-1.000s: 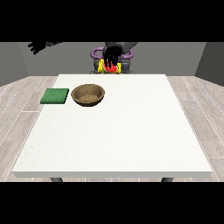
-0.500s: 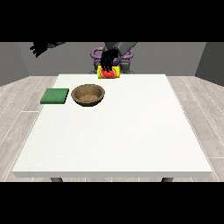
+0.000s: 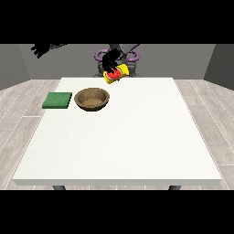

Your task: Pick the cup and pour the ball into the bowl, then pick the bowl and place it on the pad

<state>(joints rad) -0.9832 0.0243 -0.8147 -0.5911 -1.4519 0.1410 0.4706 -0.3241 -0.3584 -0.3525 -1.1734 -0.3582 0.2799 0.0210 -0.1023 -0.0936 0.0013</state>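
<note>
Hand at view's right (image 3: 109, 61) was curled round the yellow cup (image 3: 116, 74), now lifted and tipped on its side above the table's (image 3: 137, 137) far edge; half a second before it sat lower, nearer level. Something red (image 3: 112, 74) showed on the cup's side. Hand at view's left (image 3: 40, 49) hung raised, well apart; fingers unreadable. Bowl (image 3: 92, 98) beside green pad (image 3: 57, 100), both unmoved.

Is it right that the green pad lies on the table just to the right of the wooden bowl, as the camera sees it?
Not quite. In the front view the green pad lies just to the left of the wooden bowl, not the right. Both do sit on the white table, side by side near its far edge.
</note>
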